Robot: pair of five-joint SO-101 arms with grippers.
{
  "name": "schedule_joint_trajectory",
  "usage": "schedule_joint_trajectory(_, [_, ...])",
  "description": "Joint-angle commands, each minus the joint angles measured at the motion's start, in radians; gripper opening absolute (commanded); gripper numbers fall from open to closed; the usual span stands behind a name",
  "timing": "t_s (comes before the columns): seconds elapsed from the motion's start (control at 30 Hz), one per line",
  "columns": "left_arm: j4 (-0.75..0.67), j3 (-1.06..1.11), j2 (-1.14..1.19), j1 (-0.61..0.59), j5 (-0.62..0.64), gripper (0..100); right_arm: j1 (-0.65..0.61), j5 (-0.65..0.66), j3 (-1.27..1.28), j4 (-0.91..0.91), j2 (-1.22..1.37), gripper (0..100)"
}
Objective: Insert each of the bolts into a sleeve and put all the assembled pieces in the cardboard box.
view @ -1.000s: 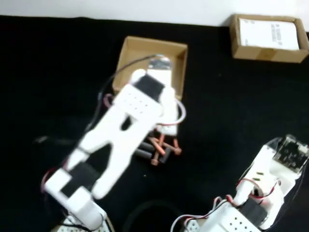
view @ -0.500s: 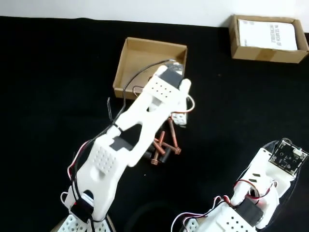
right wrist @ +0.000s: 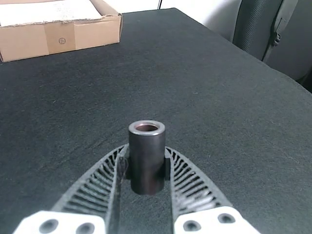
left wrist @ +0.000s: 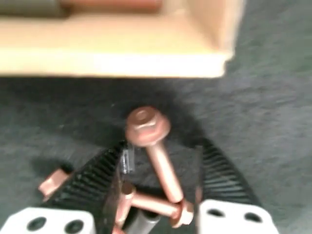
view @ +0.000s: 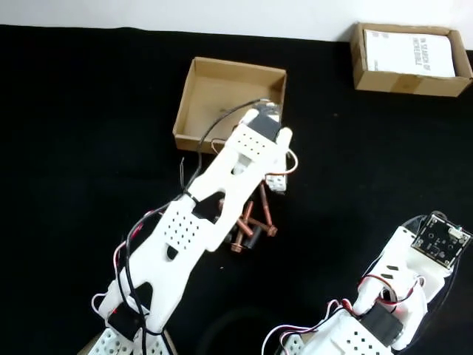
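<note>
Bolt (left wrist: pixel 161 163), copper, flat on black table (view: pixel 74 111), topmost in a small heap of bolts (view: pixel 251 222) just beside near wall of cardboard box (view: pixel 222 96). Head end toward box wall; shank running back, slightly askew, between the two fingers of left gripper (left wrist: pixel 162 146). Left gripper spread wide, straddling that bolt, nothing pinched yet. Long axis roughly along the reach, so closing across the shank looks workable, perhaps after a small turn of wrist to square up. Left arm by far the nearer to the heap.

Sleeve (right wrist: pixel 146 161), dark, upright, bore up, pinched at its waist in right gripper (right wrist: pixel 145 153), well apart from the heap. Second box (view: pixel 410 55) with paper inside, far right corner of table.

Against a second ago: left arm a little further right over the cardboard box, wrist now at its near right corner above the heap. Against half a second ago: forearm lower, gripper in nearly the same spot. Right arm as half a second ago.
</note>
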Motion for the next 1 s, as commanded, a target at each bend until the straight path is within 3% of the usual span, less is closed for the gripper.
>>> schedule_joint_trajectory(0.0, [0.012, -0.110, 0.007, -0.024, -0.044, 1, 0.010, 0.006, -0.004, -0.021, -0.021, 0.5])
schedule_joint_trajectory(0.27, [0.015, -0.266, -0.125, -0.027, -0.049, 1, -0.042, 0.003, -0.013, -0.024, -0.021, 0.5])
schedule_joint_trajectory(0.37, [0.015, -0.275, -0.234, -0.007, -0.063, 1, -0.085, -0.081, -0.025, -0.027, -0.021, 0.5])
schedule_joint_trajectory(0.63, [0.017, -0.282, -0.544, 0.067, -0.333, 1, -0.367, -0.321, -0.170, -0.041, -0.021, 0.5])
schedule_joint_trajectory(0.8, [0.017, -0.277, -0.734, 0.056, -0.462, 1, -0.536, -0.324, -0.197, -0.039, -0.021, 0.5])
schedule_joint_trajectory(0.97, [0.025, -0.274, -0.917, 0.031, -0.466, 1, -0.605, -0.325, -0.216, 0.018, -0.021, 0.5])
